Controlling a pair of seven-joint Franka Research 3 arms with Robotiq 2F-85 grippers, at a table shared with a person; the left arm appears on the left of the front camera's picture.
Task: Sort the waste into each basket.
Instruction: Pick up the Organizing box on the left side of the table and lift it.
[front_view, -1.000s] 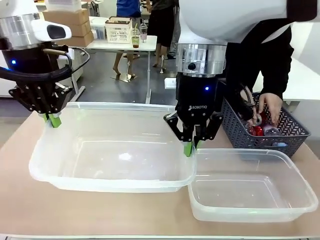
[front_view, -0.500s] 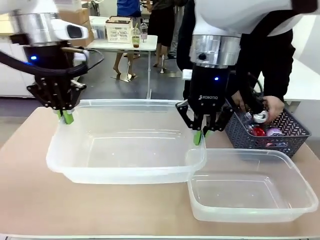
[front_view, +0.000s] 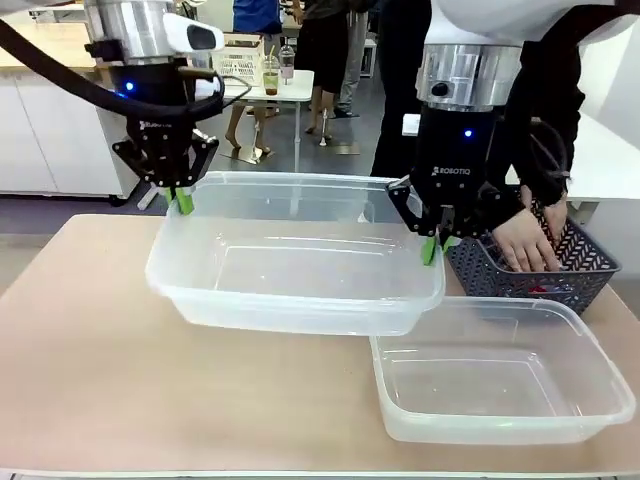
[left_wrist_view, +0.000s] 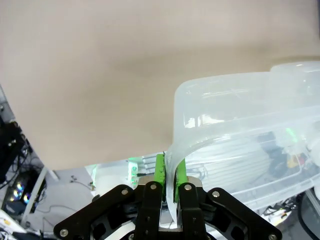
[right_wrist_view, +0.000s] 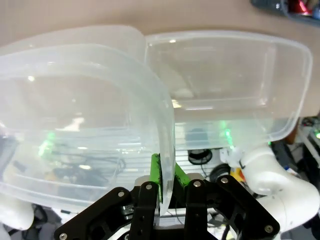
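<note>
Both grippers hold one large clear basket (front_view: 290, 305) above the table, tilted slightly down to the right. My left gripper (front_view: 183, 203) is shut on its far left rim, and my right gripper (front_view: 432, 250) is shut on its right rim. The left wrist view shows the green pads (left_wrist_view: 160, 172) pinching the rim of that basket (left_wrist_view: 240, 125); the right wrist view shows my right gripper (right_wrist_view: 167, 182) pinching the basket's wall (right_wrist_view: 75, 115). A second, smaller clear basket (front_view: 480, 435) sits on the table at the right front, and its rim (right_wrist_view: 287, 85) also shows below. Both hold nothing. The waste is mostly hidden; a red can (right_wrist_view: 300, 6) peeks out.
A dark grey woven basket (front_view: 585, 275) stands at the right back, behind the smaller tub. A person's hand (front_view: 522, 245) reaches into it, close to my right gripper. Bare table top (front_view: 90, 370) lies at the left and front.
Both arms have lifted the large basket and carried it to the right, so that it now overlaps the smaller one's corner. The person's hand has dropped back into the grey basket.
</note>
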